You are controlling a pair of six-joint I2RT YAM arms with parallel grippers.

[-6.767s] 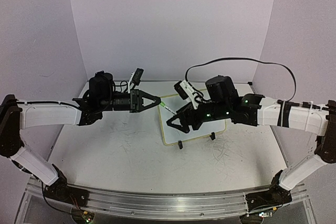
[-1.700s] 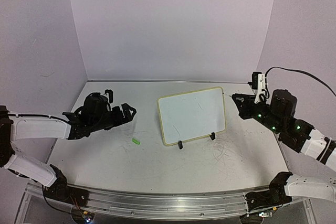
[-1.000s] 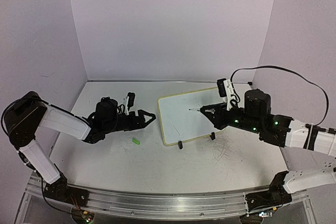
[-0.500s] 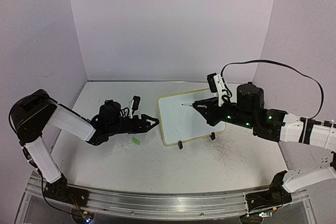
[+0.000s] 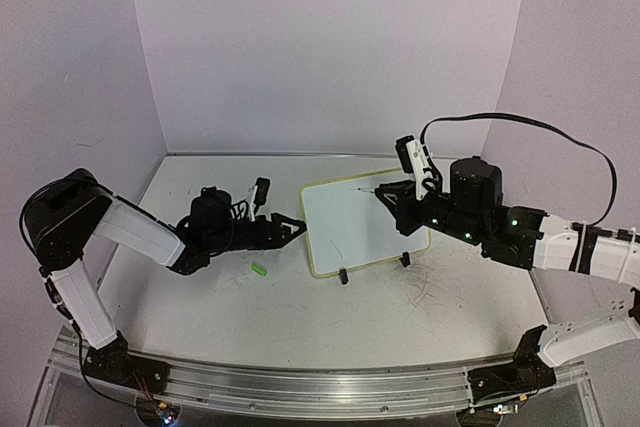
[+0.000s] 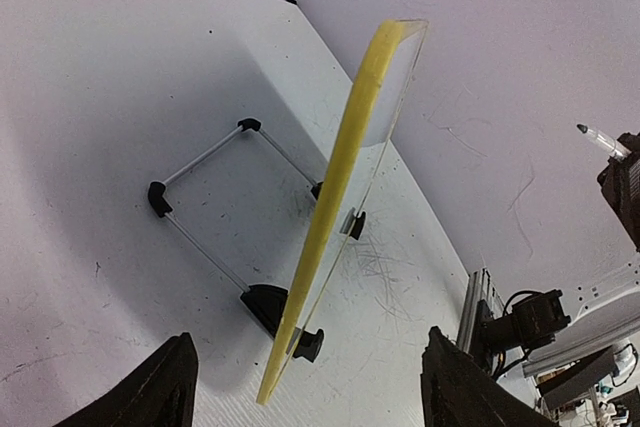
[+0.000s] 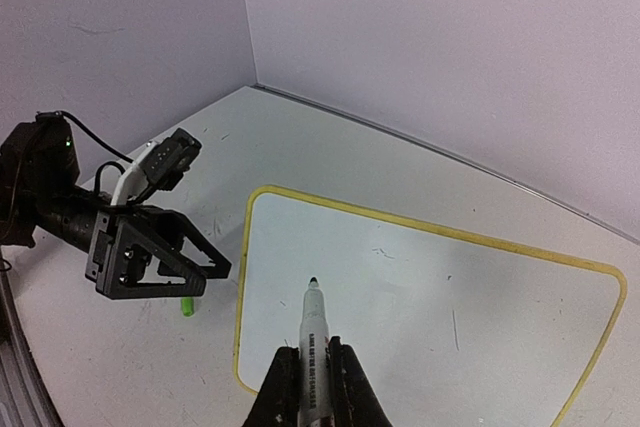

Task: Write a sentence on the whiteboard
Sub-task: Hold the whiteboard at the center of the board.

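- The small rectangular whiteboard (image 5: 365, 222) with a yellow-green rim leans on its wire stand mid-table.
- The right gripper (image 7: 313, 365) clamps a white marker pen (image 7: 313, 327), tip near the board's top.
- The left gripper (image 5: 298, 226) gapes empty beside its left edge.

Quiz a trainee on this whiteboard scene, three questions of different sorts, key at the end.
1. True or false: the right gripper is shut on a marker whose bare tip points toward the whiteboard.
2. Where does the small green piece lie?
A) on the whiteboard
B) on the table, left of the whiteboard, near the left gripper
C) between the left gripper's fingers
3. In one word: is the left gripper open or shut?

Key: 1 true; 2 B; 3 open.
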